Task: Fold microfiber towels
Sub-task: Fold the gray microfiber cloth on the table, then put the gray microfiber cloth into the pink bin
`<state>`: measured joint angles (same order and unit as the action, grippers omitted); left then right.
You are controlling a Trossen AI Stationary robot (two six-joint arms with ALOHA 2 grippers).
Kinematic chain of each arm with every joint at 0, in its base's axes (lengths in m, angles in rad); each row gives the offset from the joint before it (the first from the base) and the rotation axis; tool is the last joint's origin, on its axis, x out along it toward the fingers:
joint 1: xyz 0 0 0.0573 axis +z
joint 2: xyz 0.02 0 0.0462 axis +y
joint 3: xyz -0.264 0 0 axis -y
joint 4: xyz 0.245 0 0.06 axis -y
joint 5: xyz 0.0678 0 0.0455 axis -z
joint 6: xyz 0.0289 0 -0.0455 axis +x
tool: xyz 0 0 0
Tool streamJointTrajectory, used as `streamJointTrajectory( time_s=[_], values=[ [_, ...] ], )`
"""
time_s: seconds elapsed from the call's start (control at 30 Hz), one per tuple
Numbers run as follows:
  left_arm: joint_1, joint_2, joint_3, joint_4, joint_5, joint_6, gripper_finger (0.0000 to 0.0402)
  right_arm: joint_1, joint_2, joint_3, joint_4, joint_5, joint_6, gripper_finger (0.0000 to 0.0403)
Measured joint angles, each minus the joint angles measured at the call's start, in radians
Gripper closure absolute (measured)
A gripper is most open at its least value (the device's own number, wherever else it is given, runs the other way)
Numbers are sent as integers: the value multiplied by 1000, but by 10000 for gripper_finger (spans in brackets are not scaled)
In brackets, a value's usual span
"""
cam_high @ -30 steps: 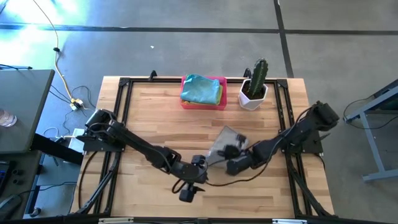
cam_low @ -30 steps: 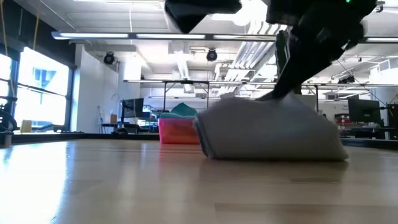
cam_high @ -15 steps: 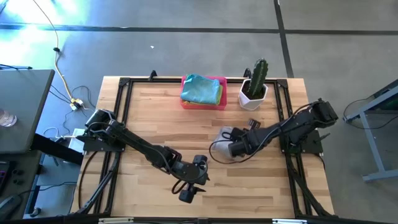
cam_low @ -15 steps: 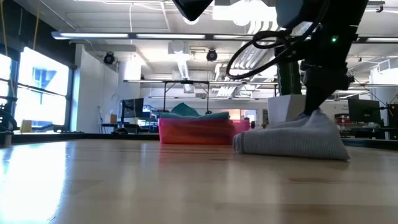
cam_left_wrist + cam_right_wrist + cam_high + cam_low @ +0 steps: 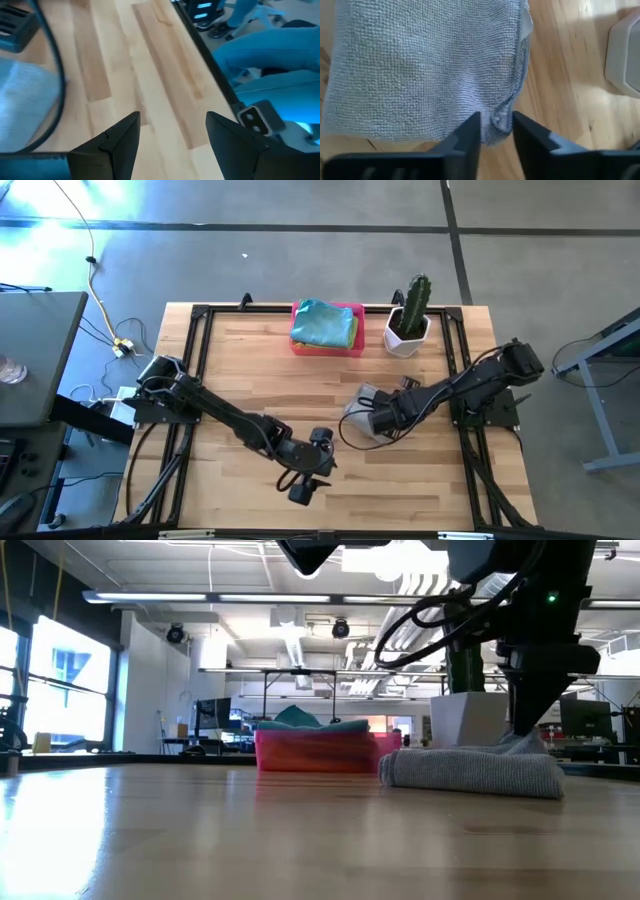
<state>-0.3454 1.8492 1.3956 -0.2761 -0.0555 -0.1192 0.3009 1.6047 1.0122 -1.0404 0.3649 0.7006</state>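
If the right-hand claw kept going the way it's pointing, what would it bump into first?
Most likely the grey towel. The right gripper points down at the towel's edge, with a bit of cloth between its fingers, and the wooden table lies right beneath. How far the tips are from the wood is hard to judge.

A grey microfiber towel (image 5: 362,418) lay folded flat on the wooden table's right half, one corner bunched upward. Farther back, a teal towel (image 5: 323,323) sat piled atop others, a lime-green edge showing beneath.
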Motion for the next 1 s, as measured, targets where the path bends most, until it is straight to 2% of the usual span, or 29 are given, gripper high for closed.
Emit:
streamJointTrajectory(
  time_s=[0.13, 0.23, 0.47, 0.63, 0.87, 1.0],
  values=[
    [0, 0, -3, 4, -73, 0, 186, 2, -10, 0, -65, -3, 10, 244],
    [1, 0, -8, 4, -105, 0, 186, 7, -20, 0, -156, -11, 56, 227],
    [5, 0, -8, 41, -132, -10, 186, 104, -104, 0, -208, 15, 74, 233],
    [14, 30, -8, 114, -215, -8, 186, 216, -184, 0, -206, 156, 181, 237],
    [47, 118, -8, 250, -213, -8, 186, 381, -239, 0, -163, 282, 229, 238],
    [66, 154, -10, 297, -161, -24, 186, 466, -291, -1, -185, 373, 323, 238]
  ],
)
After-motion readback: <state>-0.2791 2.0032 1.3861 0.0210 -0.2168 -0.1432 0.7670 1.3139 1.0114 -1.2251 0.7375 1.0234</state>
